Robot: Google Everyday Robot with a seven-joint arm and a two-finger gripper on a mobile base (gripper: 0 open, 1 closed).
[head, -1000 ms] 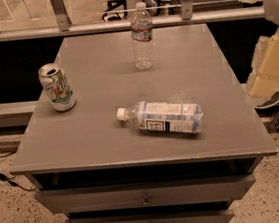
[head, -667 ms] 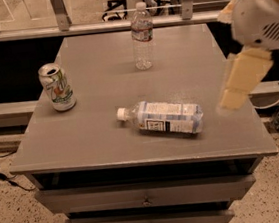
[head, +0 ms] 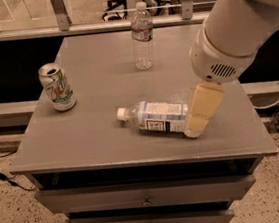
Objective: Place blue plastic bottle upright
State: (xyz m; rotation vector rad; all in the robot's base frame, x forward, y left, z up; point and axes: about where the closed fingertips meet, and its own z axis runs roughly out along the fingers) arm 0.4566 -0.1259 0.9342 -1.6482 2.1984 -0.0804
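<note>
The blue plastic bottle [head: 158, 117] is laid on its side near the surface's [head: 100, 77] front edge, long axis approx. parallel to it, cap twd. the left edge. The pincer [head: 202, 109] is seen at its base end, possibly touching. Pincer opening can't be told.

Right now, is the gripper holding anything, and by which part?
Cannot tell. The gripper sits at the base end of the lying bottle; no grasp shows.

The blue plastic bottle [head: 158, 119] lies on its side near the front of the grey worktop [head: 101, 82], white cap pointing left, pale blue-white label with a black text patch facing up; the gripper [head: 197, 124] stands at its base end
</note>
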